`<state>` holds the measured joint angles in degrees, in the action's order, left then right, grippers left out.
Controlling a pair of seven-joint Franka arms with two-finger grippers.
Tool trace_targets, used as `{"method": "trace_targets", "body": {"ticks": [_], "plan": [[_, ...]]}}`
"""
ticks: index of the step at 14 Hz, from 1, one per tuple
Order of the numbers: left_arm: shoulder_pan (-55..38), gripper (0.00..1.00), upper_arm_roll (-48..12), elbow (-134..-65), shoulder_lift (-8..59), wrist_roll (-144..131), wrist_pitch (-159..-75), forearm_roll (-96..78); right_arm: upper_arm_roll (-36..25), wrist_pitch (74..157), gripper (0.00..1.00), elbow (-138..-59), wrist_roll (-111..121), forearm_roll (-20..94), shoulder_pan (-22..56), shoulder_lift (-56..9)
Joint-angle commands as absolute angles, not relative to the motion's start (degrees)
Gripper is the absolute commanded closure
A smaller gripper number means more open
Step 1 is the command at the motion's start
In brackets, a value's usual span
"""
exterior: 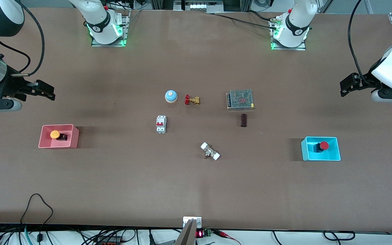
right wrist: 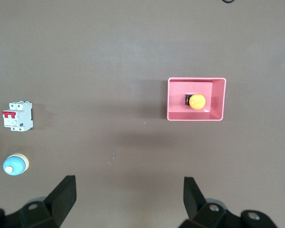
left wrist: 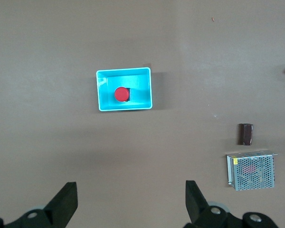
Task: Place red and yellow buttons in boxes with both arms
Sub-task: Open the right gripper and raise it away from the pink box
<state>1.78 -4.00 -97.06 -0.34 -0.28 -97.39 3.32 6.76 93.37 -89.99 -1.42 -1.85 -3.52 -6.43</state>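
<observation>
my left gripper hangs in the air over the bare brown table at the left arm's end, fingers spread wide with nothing between them. ahead of these jaws sits the small cyan-blue plastic bin, and the red mushroom-cap push button lies inside it, well apart from my fingertips. off to one side lie a small dark brown block and, just beside it, a grey metal mesh-topped block.

my right gripper hangs over the right arm's end, jaws likewise wide apart and empty. ahead of them sits the pink-red plastic bin with the orange-yellow mushroom-cap push button lying in it. a white circuit breaker with red switches and a round blue dome with a cream top lie aside.
</observation>
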Motion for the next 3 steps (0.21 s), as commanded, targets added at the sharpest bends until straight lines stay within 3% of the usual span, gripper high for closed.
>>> {"method": "trace_targets", "body": {"ticks": [1, 3], "plan": [[1.5, 0.0, -3.7, -96.8, -0.8, 0.5, -96.6, 2.6, 6.8, 91.6, 0.0, -88.2, -2.4, -1.2, -3.6, -7.1], [1.5, 0.0, -3.7, -96.8, -0.8, 0.4, -96.6, 2.6, 6.8, 90.7, 0.0, -88.2, -2.3, -1.1, -3.6, -7.1]]}}
